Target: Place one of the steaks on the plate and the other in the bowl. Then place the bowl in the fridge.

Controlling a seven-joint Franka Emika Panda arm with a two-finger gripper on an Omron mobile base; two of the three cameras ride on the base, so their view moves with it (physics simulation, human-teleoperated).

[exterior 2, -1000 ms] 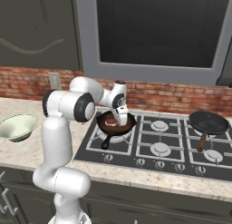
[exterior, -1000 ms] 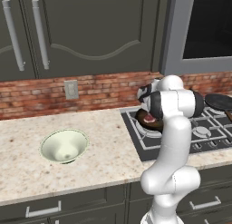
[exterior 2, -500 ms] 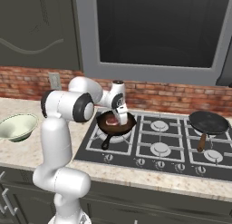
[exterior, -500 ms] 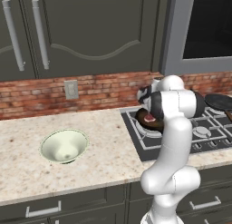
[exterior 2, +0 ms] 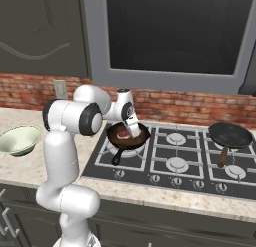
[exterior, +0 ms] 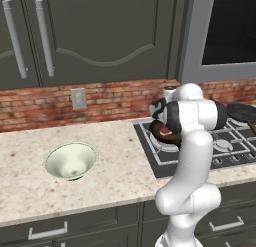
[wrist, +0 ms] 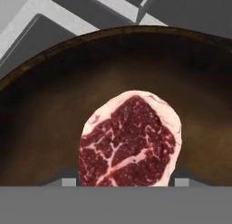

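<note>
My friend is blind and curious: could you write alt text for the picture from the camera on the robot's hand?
A raw red steak with white fat streaks lies in a dark round frying pan, seen close from above. Grey stove grates show beyond the pan's rim.

Both base cams sit behind the arm, looking forward and down: the left one has the stove (exterior: 200, 141) at 3 o'clock, the right one has it dead centre. They share the stove and bowl (exterior: 70, 161). Hand cam's super close, staring straight down into the pan (wrist: 54, 105).
</note>
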